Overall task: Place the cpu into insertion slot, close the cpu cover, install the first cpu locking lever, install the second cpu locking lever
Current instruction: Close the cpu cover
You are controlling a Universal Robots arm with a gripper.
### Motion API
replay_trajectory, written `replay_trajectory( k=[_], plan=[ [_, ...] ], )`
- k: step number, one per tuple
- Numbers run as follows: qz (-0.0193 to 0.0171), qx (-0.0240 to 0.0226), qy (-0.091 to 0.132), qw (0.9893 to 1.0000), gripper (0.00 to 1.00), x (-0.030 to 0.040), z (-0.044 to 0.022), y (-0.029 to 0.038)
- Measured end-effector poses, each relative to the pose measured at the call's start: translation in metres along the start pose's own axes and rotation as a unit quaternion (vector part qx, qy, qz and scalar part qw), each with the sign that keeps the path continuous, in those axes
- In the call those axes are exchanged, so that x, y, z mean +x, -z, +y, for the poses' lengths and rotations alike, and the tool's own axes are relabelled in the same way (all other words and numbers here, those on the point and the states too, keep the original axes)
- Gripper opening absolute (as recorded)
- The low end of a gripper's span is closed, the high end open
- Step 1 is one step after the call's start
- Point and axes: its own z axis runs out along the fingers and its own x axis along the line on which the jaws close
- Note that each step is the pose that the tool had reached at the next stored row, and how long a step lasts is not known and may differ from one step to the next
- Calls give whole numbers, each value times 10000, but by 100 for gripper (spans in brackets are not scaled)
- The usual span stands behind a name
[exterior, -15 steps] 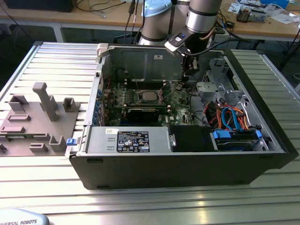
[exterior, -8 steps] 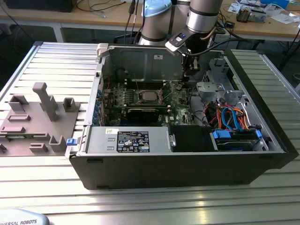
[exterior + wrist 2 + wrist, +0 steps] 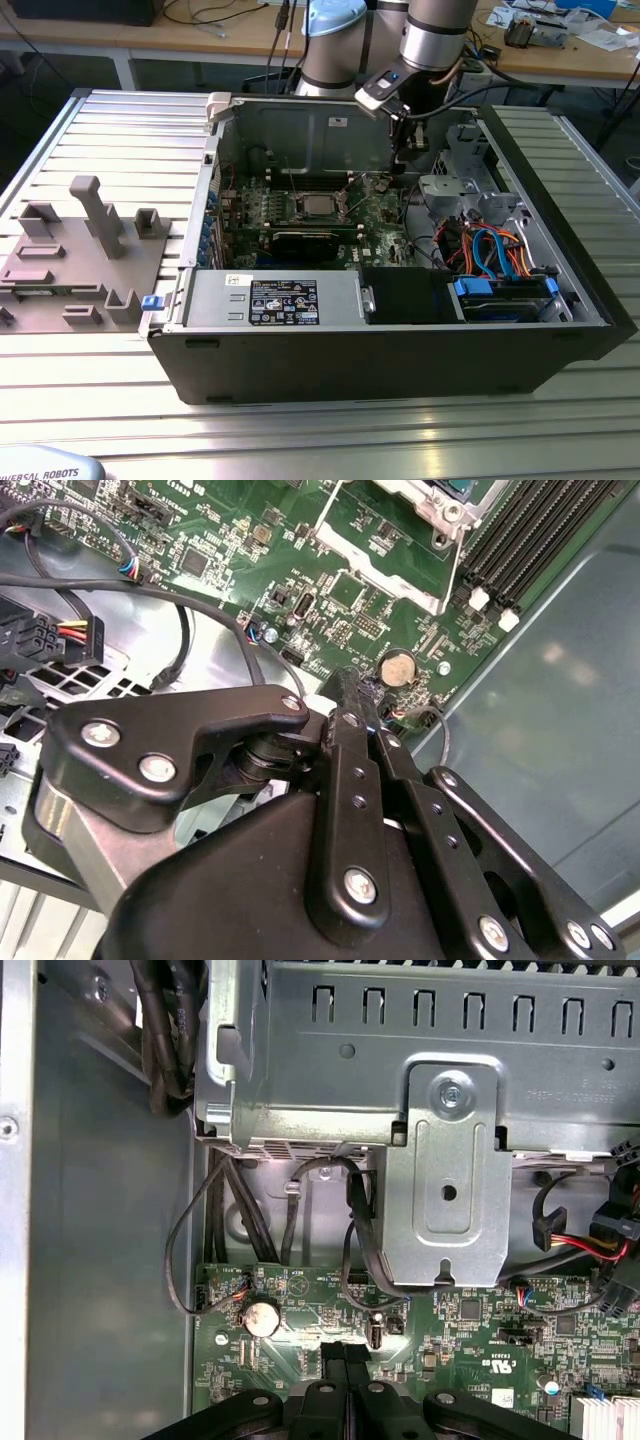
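Claw [image 3: 345, 1358] clenched on nothing, over the green board [image 3: 470, 1330] by the coin battery [image 3: 262, 1316]; cpu [image 3: 320, 206] looks seated in insertion slot [image 3: 301, 208], cpu cover [image 3: 395, 583] seems open, both levers left to do

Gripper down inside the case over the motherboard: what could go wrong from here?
1. The shut gripper sits close to the green board, beside the coin cell; a small drop or sideways slip could scrape components there.
2. The black cables loop down past the metal bracket right by the gripper and could snag.
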Motion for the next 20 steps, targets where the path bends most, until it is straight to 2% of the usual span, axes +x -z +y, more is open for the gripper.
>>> replay_trajectory(
  k=[6, 8, 11, 20],
  plan=[
    [0, 0, -1, 10000, 11, 0, 15, -3],
    [37, -1, 0, 10000, 11, 0, 3, -11],
    [57, -2, 2, 10000, 11, 0, -1, -16],
    [60, -2, 1, 10000, 11, 0, -2, -43]
  ],
)
